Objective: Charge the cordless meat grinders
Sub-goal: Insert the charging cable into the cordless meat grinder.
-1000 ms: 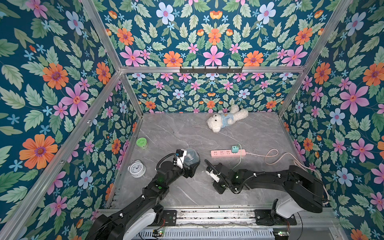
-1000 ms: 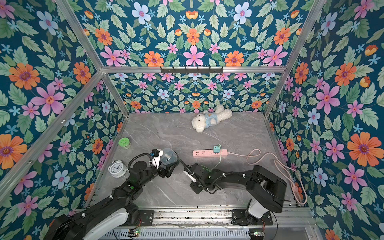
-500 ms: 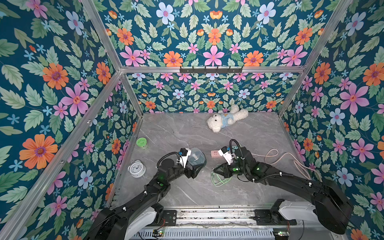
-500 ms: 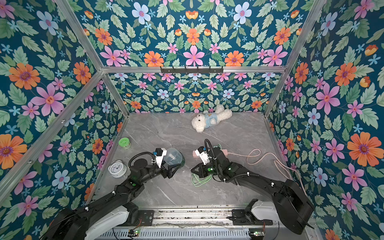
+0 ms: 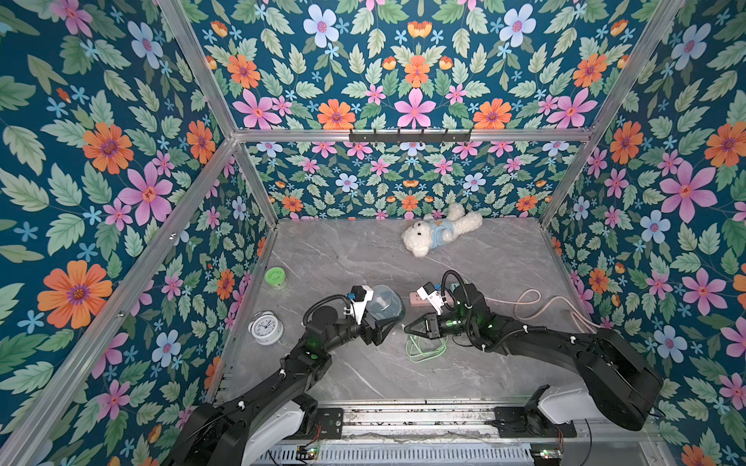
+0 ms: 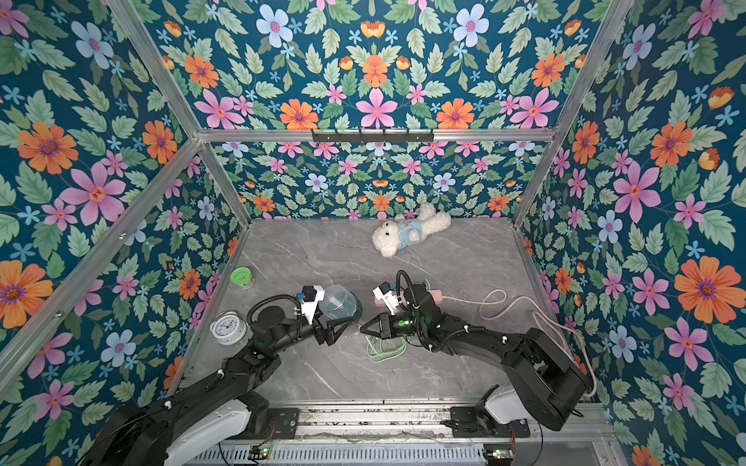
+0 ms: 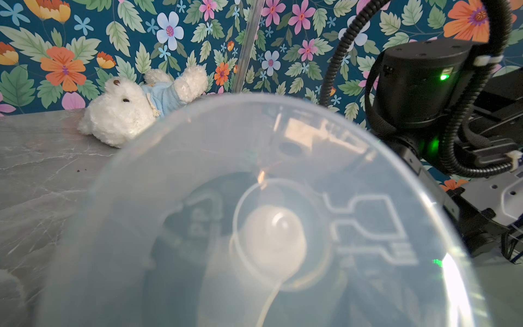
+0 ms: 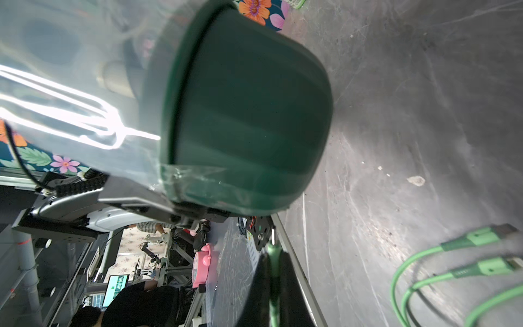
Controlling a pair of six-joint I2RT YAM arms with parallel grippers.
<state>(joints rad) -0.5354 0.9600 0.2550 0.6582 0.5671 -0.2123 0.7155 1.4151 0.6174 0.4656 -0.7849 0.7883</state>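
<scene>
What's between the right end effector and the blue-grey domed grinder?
Only the green cable plug, pinched in the right end effector, short of the grinder; the right wrist view shows it.

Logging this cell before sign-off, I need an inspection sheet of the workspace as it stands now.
Surface: grey marble table, a few specks.
Job's things: grinder, tilted, held by the left gripper; power strip on the table behind the right gripper.
Clutter: teddy, clock, green-lidded jar, all apart from the arms.
Grippers: left clamped on the grinder; right shut on the green cable's plug.
Cables: green cable hanging in loops below the right gripper; pink cord loops away from the power strip.
Surroundings: floral walls, hook rail.
</scene>
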